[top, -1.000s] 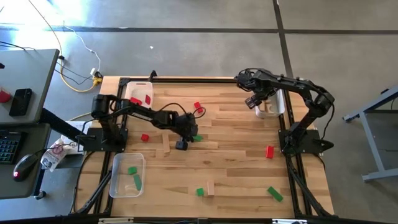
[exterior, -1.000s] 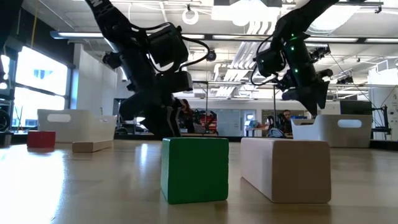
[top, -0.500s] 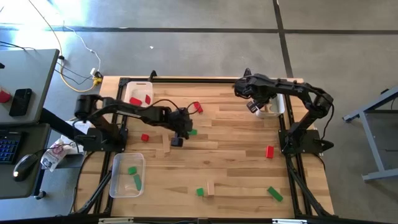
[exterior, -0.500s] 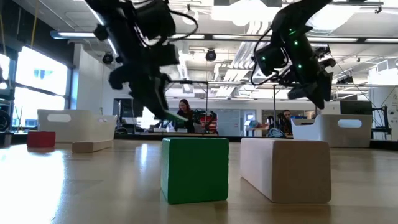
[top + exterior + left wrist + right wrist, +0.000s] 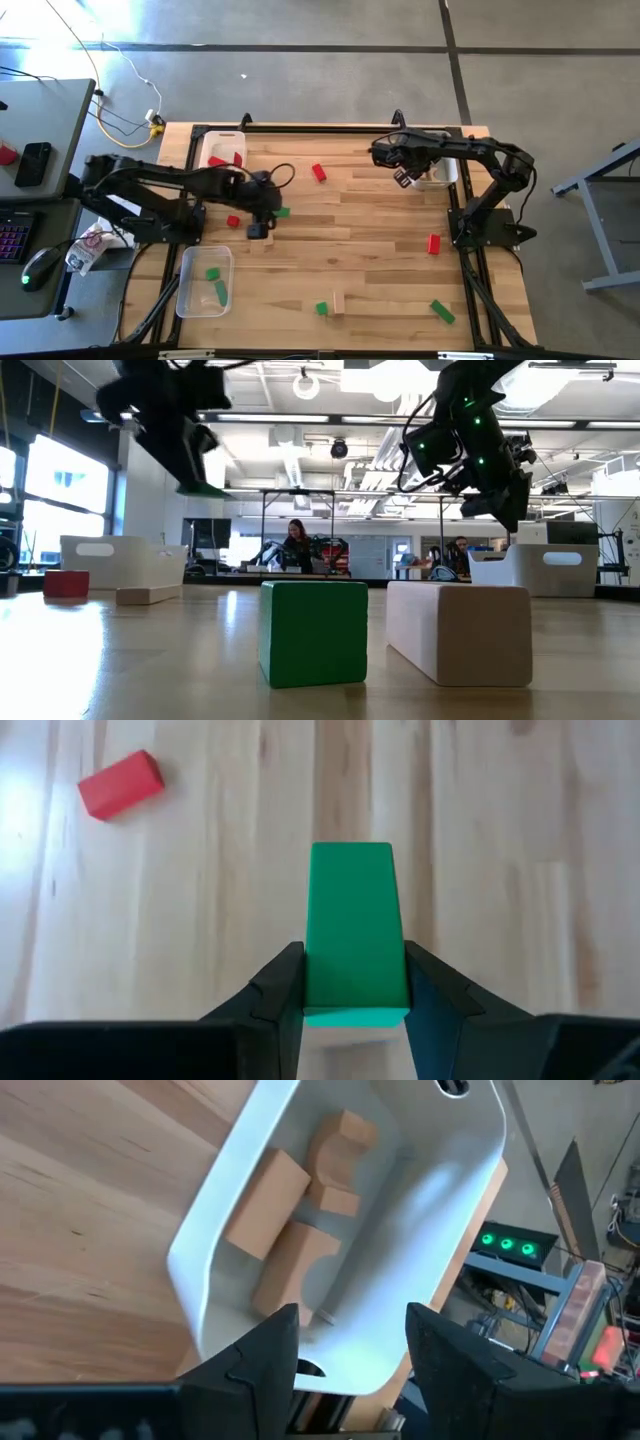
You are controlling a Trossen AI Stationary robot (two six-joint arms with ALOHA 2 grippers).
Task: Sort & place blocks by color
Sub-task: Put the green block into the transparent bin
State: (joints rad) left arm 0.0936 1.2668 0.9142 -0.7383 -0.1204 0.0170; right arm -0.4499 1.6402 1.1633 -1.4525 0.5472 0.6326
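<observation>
A green block (image 5: 354, 932) was gripped between the fingers of the left hand (image 5: 262, 226), which was closed on its two sides and held above the bench (image 5: 370, 250), clear of the wood, over the left-centre of the surface. A red block (image 5: 121, 784) lay flat on the boards near it. The right hand (image 5: 403, 176) was held above the near edge of a white tray (image 5: 400, 1200) at the bench's right rear; its fingers (image 5: 262, 1348) were parted and nothing was seen between them. Plain wood blocks (image 5: 290, 1210) lay inside that tray. Two green blocks (image 5: 216, 284) were seen in a clear tray (image 5: 186, 276) at the left front, and red blocks (image 5: 228, 160) in a white tray at the left rear. Other red, green and plain blocks lay scattered over the bench.
</observation>
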